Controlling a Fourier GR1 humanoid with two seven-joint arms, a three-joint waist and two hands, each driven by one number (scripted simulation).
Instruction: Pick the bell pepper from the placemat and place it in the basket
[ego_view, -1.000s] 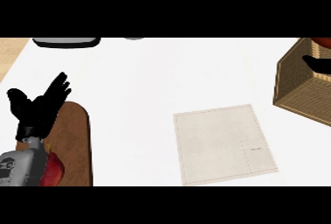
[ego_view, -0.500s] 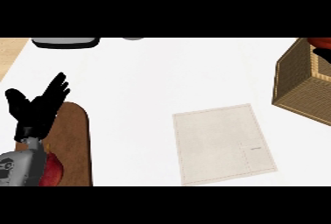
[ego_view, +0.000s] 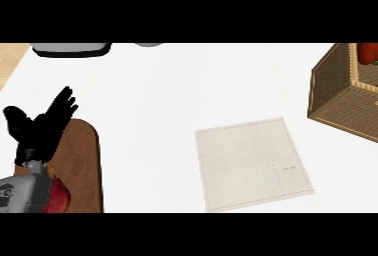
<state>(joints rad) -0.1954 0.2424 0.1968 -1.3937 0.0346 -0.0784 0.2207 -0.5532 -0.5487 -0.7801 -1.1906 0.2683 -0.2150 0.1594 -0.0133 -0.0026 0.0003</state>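
1. White surface (ego_view: 184, 85) fills most of the head view; a strip of pale wood shows at its 10 o'clock corner.
2. Wicker basket (ego_view: 332, 95), tan weave, sits at 2 o'clock and is cut by the right edge. Its near wall faces the view's middle.
3. Cream placemat (ego_view: 247, 165), rectangular and slightly turned, lies at 5 o'clock of centre, flat on the surface and well apart from the basket. Small stitched tag near its right edge.
4. Brown board (ego_view: 81, 165), dark wood with a rounded top, lies at 8 o'clock along the left side.
5. Left hand (ego_view: 40, 127), black, shows at 9 o'clock over the board's upper left edge, fingers (ego_view: 65, 102) straight and spread, pointing toward 1 o'clock, holding nothing. Grey forearm enters from the lower left corner.
6. Grey object (ego_view: 70, 49) with a dark rim at 11 o'clock, cut by the top edge; cannot tell what it is. A smaller grey shape sits just to its right.
7. Bell pepper (ego_view: 368, 54), red, shows inside the basket at the far 2 o'clock corner, partly cut by the right edge.
8. Red round object (ego_view: 57, 199) at 7 o'clock on the board, partly hidden by the forearm.
9. Right hand shows nowhere in the view.
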